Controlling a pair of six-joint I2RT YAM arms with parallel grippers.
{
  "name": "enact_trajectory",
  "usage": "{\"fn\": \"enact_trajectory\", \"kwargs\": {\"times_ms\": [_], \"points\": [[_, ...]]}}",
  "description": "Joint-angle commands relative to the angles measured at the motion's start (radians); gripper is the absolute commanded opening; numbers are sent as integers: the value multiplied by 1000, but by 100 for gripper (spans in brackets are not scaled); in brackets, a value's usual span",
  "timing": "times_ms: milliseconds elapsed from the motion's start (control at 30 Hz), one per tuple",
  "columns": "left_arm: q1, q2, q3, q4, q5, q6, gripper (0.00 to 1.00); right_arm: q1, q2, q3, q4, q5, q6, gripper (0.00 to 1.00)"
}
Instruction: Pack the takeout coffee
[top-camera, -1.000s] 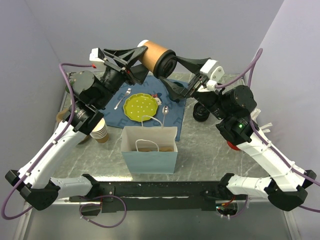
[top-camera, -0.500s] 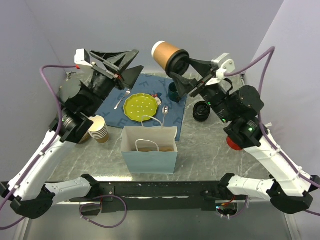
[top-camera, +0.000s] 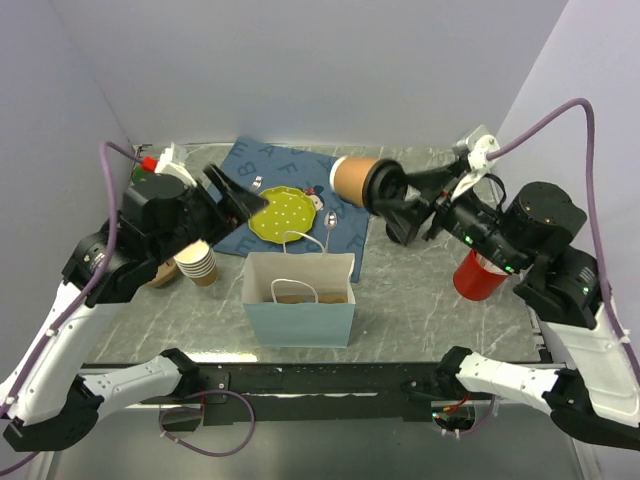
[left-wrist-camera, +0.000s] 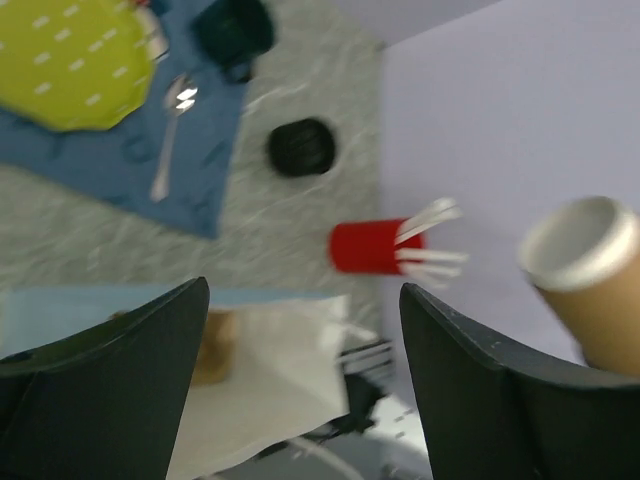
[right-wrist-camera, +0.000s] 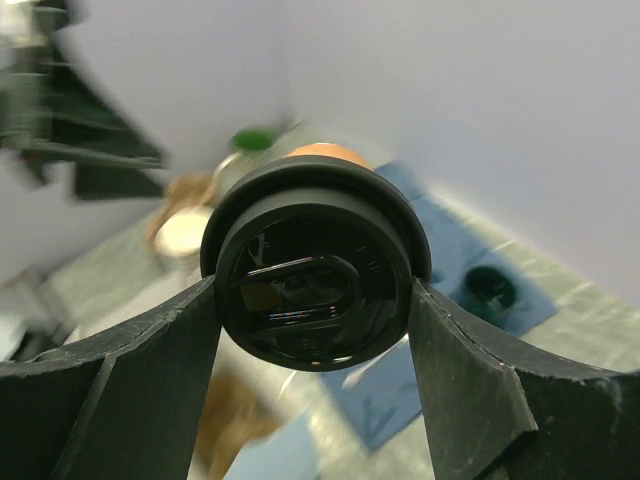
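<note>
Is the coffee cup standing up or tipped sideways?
Tipped sideways: the right claw grips the takeout coffee by its black lid, bottom pointing left.

1 coffee w/ lid (top-camera: 355, 180), 1 bag (top-camera: 300, 310), 1 plate (top-camera: 285, 215) — 1 red cup (top-camera: 475, 280)

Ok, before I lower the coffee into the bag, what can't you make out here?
Bag contents: top view, the walls of the paper bag hide all but a brown shape; left wrist view is blurred.
Green mug: top view, hidden behind the takeout coffee and right gripper.
Cup body: right wrist view, the black lid covers it.
Red cup: top view, the right arm covers part.
</note>
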Motion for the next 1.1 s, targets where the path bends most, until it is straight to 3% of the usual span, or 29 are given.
{"fn": "enact_trajectory", "kwargs": {"times_ms": [0,233,400,633,833,967,1067], "points": [[-3,-7,-31,-252,13,105,81,-4,-15,82,-263,-327,-32,54],[-3,-4,-101,-287,76,162,74,-2,80,269,-503,-395,-68,50],[-3,-22,-165,-251,124,187,63,56,166,295,-544,-437,-87,48],[-3,-19,-167,-293,101,251,62,216,241,278,-517,-236,-122,48],[-3,-40,-242,-234,108,311,57,230,304,288,-517,-145,-182,48],[-3,-39,-253,-177,113,352,45,228,304,285,-489,-145,-211,46],[-3,-27,-244,-148,98,360,47,230,320,297,-524,-150,-248,46]]}}
